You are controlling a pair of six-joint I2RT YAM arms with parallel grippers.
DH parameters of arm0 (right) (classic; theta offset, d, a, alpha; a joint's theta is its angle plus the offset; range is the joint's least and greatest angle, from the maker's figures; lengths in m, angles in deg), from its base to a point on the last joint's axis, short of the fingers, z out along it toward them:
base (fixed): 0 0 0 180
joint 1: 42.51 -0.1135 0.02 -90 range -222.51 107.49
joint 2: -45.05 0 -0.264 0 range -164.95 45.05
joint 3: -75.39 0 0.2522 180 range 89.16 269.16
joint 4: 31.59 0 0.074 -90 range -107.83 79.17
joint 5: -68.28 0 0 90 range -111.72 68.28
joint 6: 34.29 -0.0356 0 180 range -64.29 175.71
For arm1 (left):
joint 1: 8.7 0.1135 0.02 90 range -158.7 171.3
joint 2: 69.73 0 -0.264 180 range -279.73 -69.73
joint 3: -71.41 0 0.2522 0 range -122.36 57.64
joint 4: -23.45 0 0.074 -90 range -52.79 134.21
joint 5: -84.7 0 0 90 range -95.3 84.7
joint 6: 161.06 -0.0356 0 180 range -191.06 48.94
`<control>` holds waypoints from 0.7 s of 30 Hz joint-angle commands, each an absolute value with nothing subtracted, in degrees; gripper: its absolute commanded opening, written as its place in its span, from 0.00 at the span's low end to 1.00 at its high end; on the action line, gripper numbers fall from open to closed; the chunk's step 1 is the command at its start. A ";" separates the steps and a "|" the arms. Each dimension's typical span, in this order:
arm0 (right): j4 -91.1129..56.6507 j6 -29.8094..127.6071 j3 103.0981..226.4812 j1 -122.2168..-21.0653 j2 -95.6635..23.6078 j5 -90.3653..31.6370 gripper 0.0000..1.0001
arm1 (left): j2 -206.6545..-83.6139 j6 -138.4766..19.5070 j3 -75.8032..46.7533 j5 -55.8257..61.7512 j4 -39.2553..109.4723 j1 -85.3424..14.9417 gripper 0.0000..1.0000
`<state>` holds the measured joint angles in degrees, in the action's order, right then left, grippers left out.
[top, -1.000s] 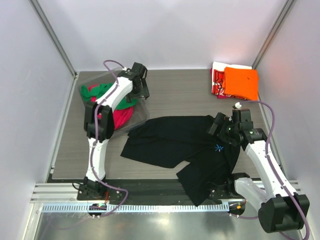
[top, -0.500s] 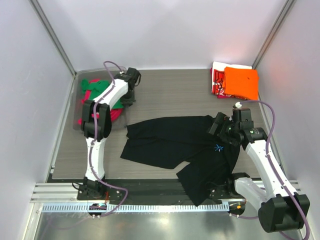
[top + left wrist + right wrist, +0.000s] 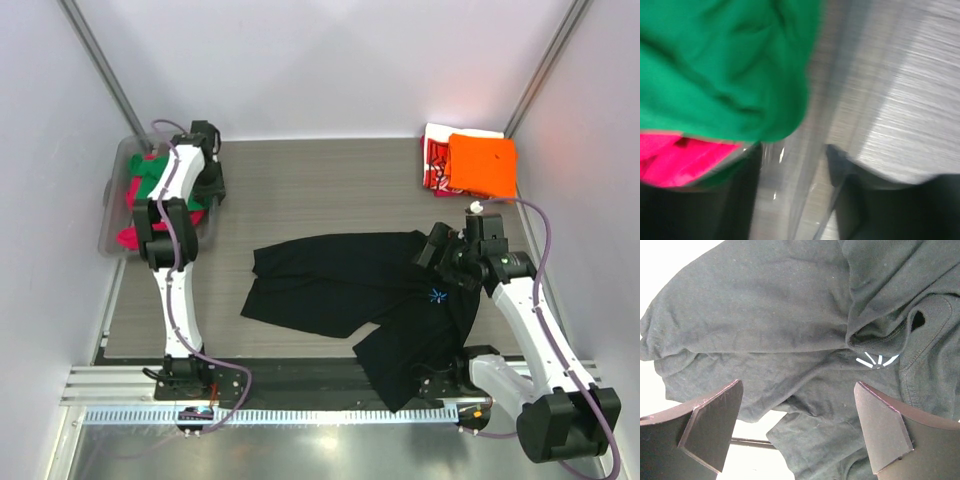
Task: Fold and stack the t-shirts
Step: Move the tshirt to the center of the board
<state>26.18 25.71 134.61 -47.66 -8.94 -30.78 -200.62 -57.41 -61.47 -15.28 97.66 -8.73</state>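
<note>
The black tee lies opened out but rumpled across the middle of the surface, its lower right flap reaching onto the dark strip at the bottom of the top view. It appears to be the shirt laid out for folding, with room above it and to its left to turn the cloth over. The right gripper hovers above its right part with the jaws wide and nothing between them. Below it sit the starburst print and a bunched ridge of cloth, most likely a pause to choose a pinch point on an edge or fold. In the upper right corner the orange tee rests folded on the red-and-white printed tee. This looks like the finished pile, kept well apart from the working area. At the upper left, the clear plastic bin holds the green tee and the magenta tee, apparently the shirts awaiting their turn. The left gripper is at the bin's right side, its jaws partly apart with the transparent wall running between them. The wrist view is too blurred to tell whether they pinch that wall.
</note>
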 commanded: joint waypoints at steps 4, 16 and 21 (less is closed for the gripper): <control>27.96 25.92 138.64 -48.14 -7.77 -29.64 1.00 | -190.77 -51.03 -56.36 -23.66 94.79 -5.36 0.80; 29.54 20.48 137.67 -49.37 -5.84 -27.62 1.00 | -156.23 -47.79 -29.86 -23.60 98.29 -15.80 0.89; 30.34 17.14 134.95 -49.98 -4.08 -24.28 1.00 | -143.84 -39.27 -11.82 -20.06 97.33 -23.89 0.84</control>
